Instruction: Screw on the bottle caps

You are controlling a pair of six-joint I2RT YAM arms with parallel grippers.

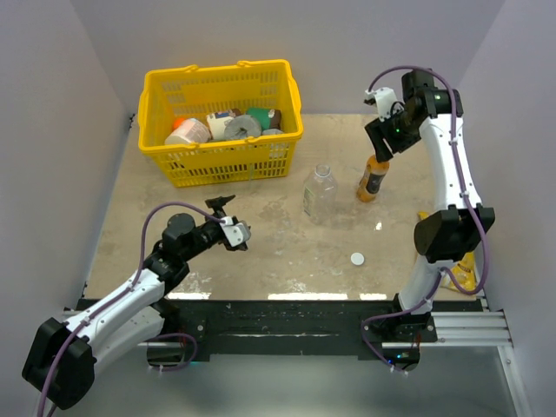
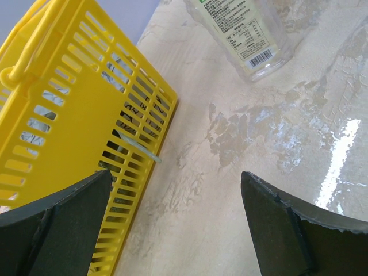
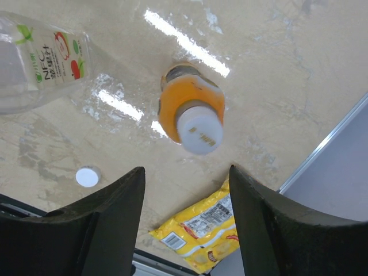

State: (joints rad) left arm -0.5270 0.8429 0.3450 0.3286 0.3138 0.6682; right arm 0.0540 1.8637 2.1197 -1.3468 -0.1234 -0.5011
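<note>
Standing orange bottle, cap on

The small bottle stands on the desk just below the right tool; the taller bottle and a loose cap sit left of that tool.

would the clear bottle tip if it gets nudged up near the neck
Probably: the clear bottle stands upright, tall for its base, and looks empty, so likely light and easy to topple. Its plastic walls may flex when squeezed. The glossy table could let it slide.
</note>
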